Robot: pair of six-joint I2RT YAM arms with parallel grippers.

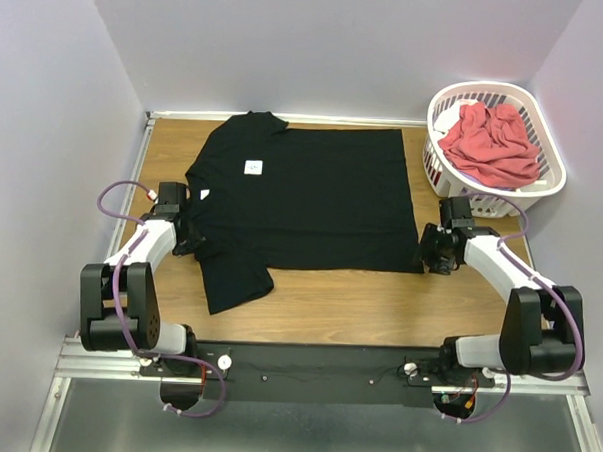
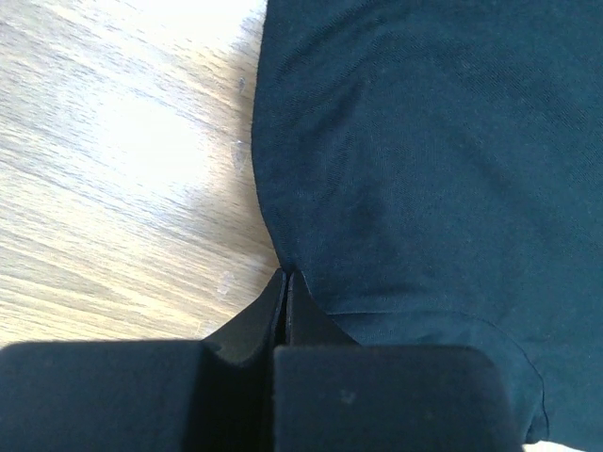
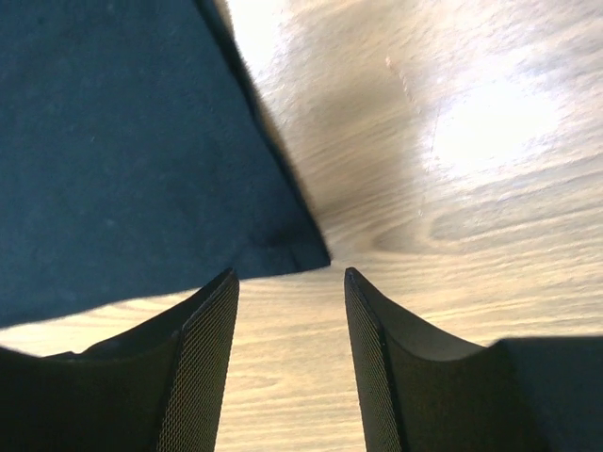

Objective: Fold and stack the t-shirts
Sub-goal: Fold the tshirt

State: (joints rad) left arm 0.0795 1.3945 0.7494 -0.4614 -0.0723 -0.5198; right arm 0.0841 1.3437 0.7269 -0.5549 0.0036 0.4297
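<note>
The black t-shirt (image 1: 303, 196) lies spread flat on the wooden table (image 1: 338, 303), its white neck tag (image 1: 252, 168) facing up. My left gripper (image 1: 193, 239) is at the shirt's left edge, by the near sleeve. In the left wrist view its jaws (image 2: 285, 275) are pressed together right on the hem of the black cloth (image 2: 424, 141). My right gripper (image 1: 427, 254) stands open at the shirt's near right corner. That corner (image 3: 301, 250) lies just ahead of the gap between its fingers (image 3: 290, 273), untouched. The coral-red t-shirt (image 1: 490, 144) is crumpled in the basket.
A white slotted laundry basket (image 1: 549, 182) stands at the back right corner of the table, close behind my right arm. Lilac walls close in the table on the left, back and right. Bare wood shows along the near edge in front of the shirt.
</note>
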